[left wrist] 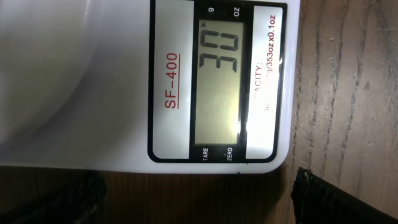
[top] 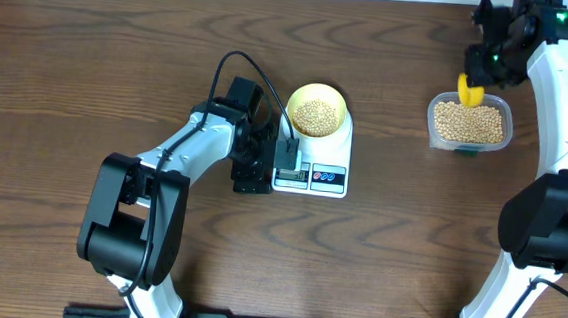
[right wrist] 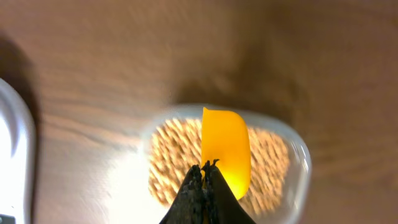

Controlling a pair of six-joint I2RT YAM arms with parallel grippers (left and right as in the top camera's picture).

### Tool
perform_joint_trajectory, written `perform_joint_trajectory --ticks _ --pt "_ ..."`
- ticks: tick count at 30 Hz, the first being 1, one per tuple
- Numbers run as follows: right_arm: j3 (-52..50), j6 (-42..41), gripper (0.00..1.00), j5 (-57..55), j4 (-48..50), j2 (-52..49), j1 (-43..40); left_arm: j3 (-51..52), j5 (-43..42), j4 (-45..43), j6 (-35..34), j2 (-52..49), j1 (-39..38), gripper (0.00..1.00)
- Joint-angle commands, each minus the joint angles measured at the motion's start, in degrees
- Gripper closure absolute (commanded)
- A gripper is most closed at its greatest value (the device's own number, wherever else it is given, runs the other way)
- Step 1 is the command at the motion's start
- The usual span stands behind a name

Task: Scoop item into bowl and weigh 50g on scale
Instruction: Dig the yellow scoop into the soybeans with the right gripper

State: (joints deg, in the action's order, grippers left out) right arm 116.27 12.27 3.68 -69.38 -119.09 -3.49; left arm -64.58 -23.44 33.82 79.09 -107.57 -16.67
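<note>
Nearest the robot lies the white scale (top: 328, 179) on the brown surface (top: 90, 65). The left end effector (top: 263, 166) hangs just beside its button end, fingers spread wide and holding nothing. The left wrist view shows only two dark fingertips (left wrist: 336, 199) poking in at the bottom corners. The display (left wrist: 219, 81) sits in the middle, turned sideways, and seems to say 30. From overhead that number is too small to read.

On the scale stands the pale-yellow bowl (top: 340, 100) with a heap of beans (top: 315, 116) inside.

Farther off to the right, well apart, is a clear tub (top: 431, 119) with more beans. The right end effector (top: 483, 68) is pinched tight on a yellow scoop (top: 469, 90) over the tub. The right wrist view is blurry, so nobody can tell if the scoop carries beans. The fingers hide its handle.
</note>
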Motion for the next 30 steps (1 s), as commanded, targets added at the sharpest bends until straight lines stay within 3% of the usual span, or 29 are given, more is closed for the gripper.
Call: perform_joint_trajectory --ticks 1,16,30 --pt "0.17 -0.7 0.99 -8.48 -2.29 0.74 0.11 0.72 0.11 0.11 -0.48 -0.35 0.04 0.03" --pt "-3.15 -1.09 0.99 -12.79 -1.88 0.68 0.04 0.72 0.13 0.11 -0.5 -0.35 0.04 0.03" --pt "-11.76 -1.11 0.99 -11.89 7.28 0.68 -1.03 0.72 0.13 0.11 -0.5 -0.35 0.04 0.02"
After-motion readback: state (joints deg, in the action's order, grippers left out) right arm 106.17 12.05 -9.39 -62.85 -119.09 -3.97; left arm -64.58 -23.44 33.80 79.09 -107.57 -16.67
